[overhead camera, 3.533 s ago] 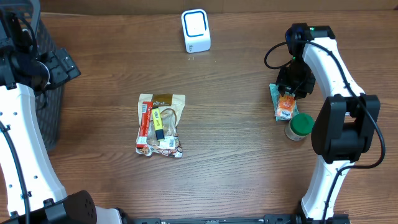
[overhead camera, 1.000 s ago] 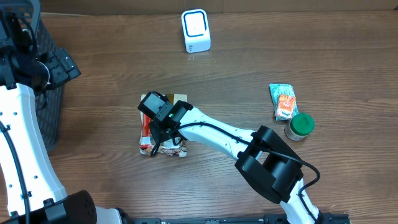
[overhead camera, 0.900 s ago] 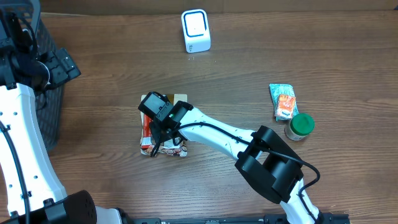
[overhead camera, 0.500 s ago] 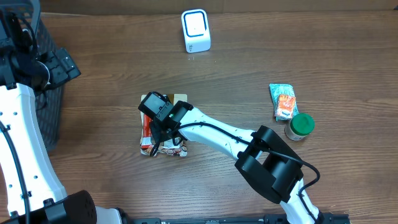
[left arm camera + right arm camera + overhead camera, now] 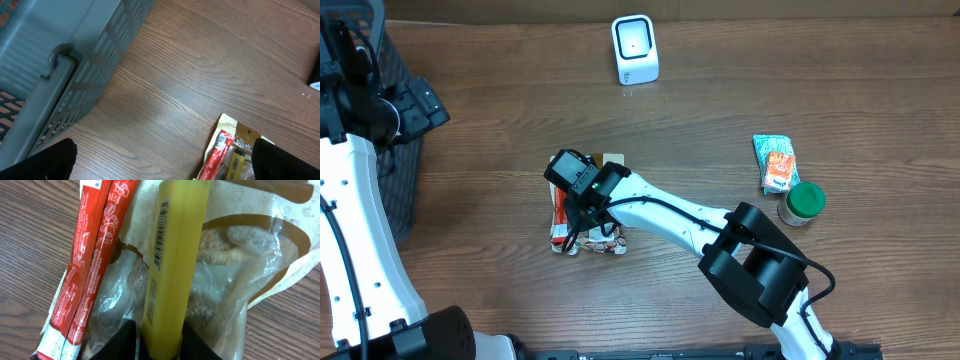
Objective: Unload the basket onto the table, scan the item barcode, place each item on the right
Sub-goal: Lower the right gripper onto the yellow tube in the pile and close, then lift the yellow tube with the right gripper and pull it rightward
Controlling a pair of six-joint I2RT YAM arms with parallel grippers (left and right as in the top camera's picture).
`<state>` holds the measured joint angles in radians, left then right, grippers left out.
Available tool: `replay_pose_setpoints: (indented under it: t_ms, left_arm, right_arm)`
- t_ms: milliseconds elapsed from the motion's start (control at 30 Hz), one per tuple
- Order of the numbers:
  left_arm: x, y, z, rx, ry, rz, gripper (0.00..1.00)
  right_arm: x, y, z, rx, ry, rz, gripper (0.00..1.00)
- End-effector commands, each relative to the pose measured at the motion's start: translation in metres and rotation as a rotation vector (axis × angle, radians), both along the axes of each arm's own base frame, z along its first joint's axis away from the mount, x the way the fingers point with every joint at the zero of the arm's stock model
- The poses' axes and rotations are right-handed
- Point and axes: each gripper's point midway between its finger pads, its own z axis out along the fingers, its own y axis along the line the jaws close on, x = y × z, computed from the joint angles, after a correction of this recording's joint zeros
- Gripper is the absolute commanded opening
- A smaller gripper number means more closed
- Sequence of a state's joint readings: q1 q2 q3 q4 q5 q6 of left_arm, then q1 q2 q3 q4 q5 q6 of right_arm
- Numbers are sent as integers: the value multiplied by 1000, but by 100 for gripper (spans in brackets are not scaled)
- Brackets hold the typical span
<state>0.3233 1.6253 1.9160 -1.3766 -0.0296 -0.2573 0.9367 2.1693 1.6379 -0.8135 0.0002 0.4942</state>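
The item with a barcode (image 5: 160, 235) is a yellow bar (image 5: 176, 265). It lies on a clear snack bag (image 5: 235, 275) beside two red sticks (image 5: 95, 255). My right gripper (image 5: 160, 345) is shut on the bar's near end, one black finger on each side. From overhead the right gripper (image 5: 582, 200) covers the bar in the pile (image 5: 592, 238) at table centre. The white scanner (image 5: 634, 48) stands at the back. My left gripper (image 5: 162, 167) is open over bare wood, far left, with nothing between its fingers.
A dark slatted basket (image 5: 65, 55) stands at the table's left edge beside the left arm. At the right lie an orange-and-green packet (image 5: 776, 163) and a green-lidded jar (image 5: 803, 202). The right arm stretches diagonally across the table's middle.
The right arm came from the orange packet at the far right to the central pile. Over the last second it stayed on the yellow bar, and the pile shifted slightly. The left arm is unchanged.
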Motion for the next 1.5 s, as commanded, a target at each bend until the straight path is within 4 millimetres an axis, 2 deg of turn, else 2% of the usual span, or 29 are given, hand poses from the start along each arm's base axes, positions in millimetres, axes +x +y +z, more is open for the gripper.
replay_pose_setpoints:
  t_ms: [0, 167, 367, 667, 867, 1000, 1133, 1233, 1333, 1467]
  left_arm:
    - [1, 0, 7, 6, -19, -6, 100]
    - [1, 0, 7, 7, -19, -6, 100]
    - [1, 0, 7, 6, -19, -6, 100]
    - [1, 0, 7, 7, -19, -6, 100]
    - [1, 0, 7, 6, -19, -6, 100]
    - [1, 0, 7, 7, -19, -6, 100]
    - [1, 0, 7, 6, -19, -6, 100]
    - [1, 0, 7, 6, -19, -6, 100]
    - [1, 0, 7, 7, -19, -6, 100]
    - [1, 0, 7, 7, -19, -6, 100]
  right_arm:
    - [-5, -8, -7, -32, 19, -8, 28]
    - [-5, -8, -7, -32, 19, -7, 25]
    - [0, -8, -4, -25, 10, -6, 4]
    - [24, -11, 45, 5, -41, 56, 4]
    - [21, -18, 70, 98, 35, 130, 4]
    - [12, -24, 84, 257, 189, 211, 4]
    - [15, -46, 100, 406, 322, 220, 4]
    - [11, -64, 120, 550, 375, 326, 4]
    - [1, -82, 144, 683, 377, 448, 4]
    - [-8, -112, 165, 729, 337, 535, 4]
